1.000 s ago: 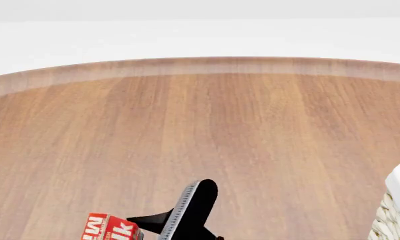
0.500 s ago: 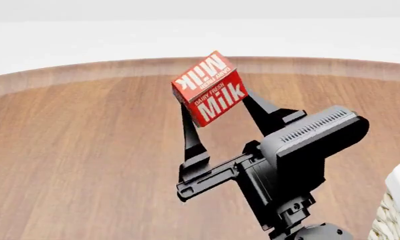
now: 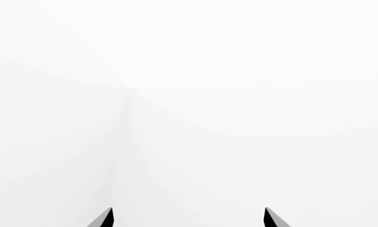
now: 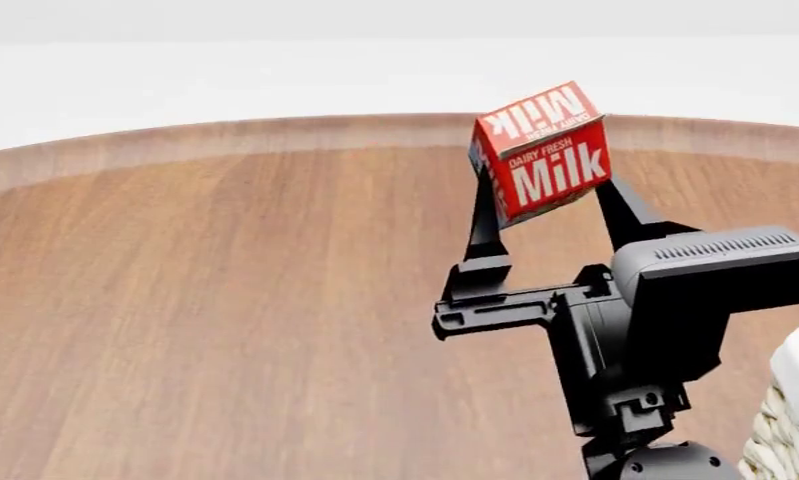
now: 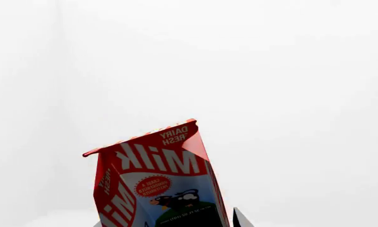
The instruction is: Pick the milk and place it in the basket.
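Milk (image 4: 543, 155) up in air, high over wooden table (image 4: 212, 300), tilted, pinched between fingers of right gripper (image 4: 546, 215). Small carton, likely light; card walls stiff but crushable, glossy faces may slip. Grip sits on flat side panels, low on body – sensible, gable ridge too weak. Basket (image 4: 789, 420) just peeking at table's right edge. Left gripper (image 3: 187, 221): two tips spread wide, nothing between, facing blank white.

Right pincer (image 4: 543, 205) raised, clamped on milk (image 4: 539, 155), left pincer (image 3: 187, 218) spread
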